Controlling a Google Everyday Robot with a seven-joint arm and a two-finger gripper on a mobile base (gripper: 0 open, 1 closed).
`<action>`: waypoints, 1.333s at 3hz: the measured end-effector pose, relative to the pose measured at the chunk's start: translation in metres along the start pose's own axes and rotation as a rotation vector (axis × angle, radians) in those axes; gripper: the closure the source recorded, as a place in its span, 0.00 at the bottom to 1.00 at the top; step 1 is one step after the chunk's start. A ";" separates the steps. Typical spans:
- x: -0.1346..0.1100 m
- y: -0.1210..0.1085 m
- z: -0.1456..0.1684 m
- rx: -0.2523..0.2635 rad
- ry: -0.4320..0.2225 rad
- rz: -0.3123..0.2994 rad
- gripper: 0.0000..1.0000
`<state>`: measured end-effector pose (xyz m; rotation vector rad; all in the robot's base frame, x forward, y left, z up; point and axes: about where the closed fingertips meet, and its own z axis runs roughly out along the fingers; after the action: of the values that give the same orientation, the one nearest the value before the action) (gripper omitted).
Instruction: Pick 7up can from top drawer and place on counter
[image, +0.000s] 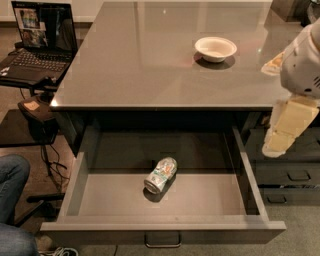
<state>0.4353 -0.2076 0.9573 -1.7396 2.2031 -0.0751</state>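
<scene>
1. We note the 7up can lying on its side, mid-floor of the open top drawer.
2. The gripper hangs outside the drawer's right wall, above counter height; we cannot tell how far open it is.

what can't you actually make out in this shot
All in the camera view.
Cut off by the right edge: the arm above the end effector, right of the top drawer.
Too blurred to read: the 7up can label.
Shadowed under the counter: the drawer's rear.
Too small: the laptop screen.
</scene>
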 end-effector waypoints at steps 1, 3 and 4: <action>-0.023 0.027 0.076 -0.104 -0.097 -0.035 0.00; -0.051 0.091 0.227 -0.336 -0.218 0.008 0.00; -0.052 0.091 0.225 -0.333 -0.216 0.007 0.00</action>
<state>0.4256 -0.0991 0.7343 -1.8057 2.1522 0.4854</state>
